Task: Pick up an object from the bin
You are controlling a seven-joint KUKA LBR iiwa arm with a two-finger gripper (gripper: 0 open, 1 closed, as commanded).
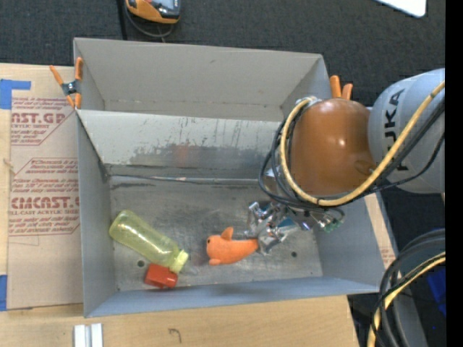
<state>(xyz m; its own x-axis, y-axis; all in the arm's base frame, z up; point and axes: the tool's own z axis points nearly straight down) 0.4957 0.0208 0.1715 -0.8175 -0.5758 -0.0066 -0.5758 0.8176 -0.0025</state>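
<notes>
Nearest you, front-left in the grey metal bin [98, 215], lie a small red plastic block [160, 276] and a yellow translucent plastic bottle [143, 240]. Farther in, the gripper [266, 230] sits low, just beside the right end of the orange fish-shaped toy [231, 249]. You cannot tell whether it is open. This looks like the approach, so next you would likely close on the toy and lift.

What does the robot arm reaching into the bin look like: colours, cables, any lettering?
The arm is rounded and silver-grey, with black KUKA lettering partly in view. Its wrist carries a glossy orange-brown dome cover. Yellow and black cables loop round that cover and run back along the arm. The pincer below is small, of bare metal, with bits of blue and green on it.
</notes>
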